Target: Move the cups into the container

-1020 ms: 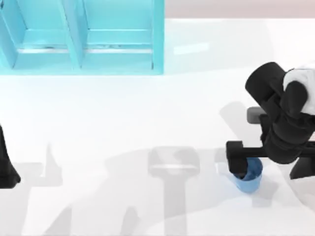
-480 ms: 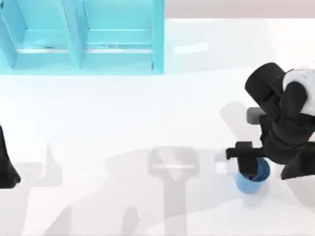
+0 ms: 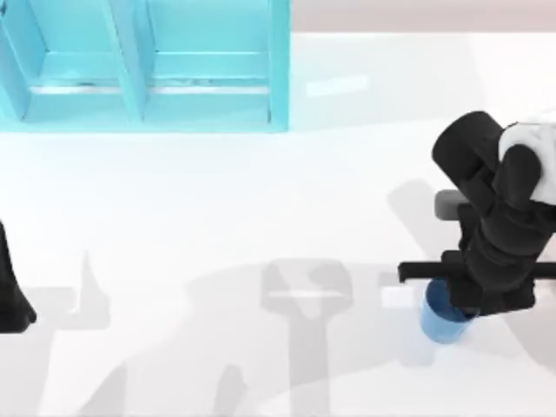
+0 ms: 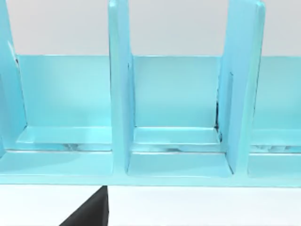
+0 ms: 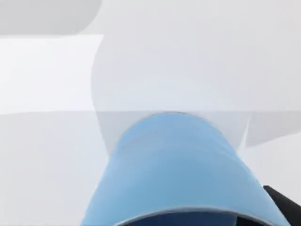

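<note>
Blue cup (image 3: 441, 318) under right tool (image 3: 465, 300)

1. Open white table (image 3: 261, 200) is seen between the rack (image 3: 143, 65) at the far left and the cup (image 3: 443, 320).
2. The cup is overhung by the right arm (image 3: 499, 226).

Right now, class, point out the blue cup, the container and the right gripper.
blue cup (image 3: 440, 323): top view, outer wall.
container (image 3: 280, 65): top view, right side wall.
right gripper (image 3: 452, 291): top view, over the cup's rim.
</note>
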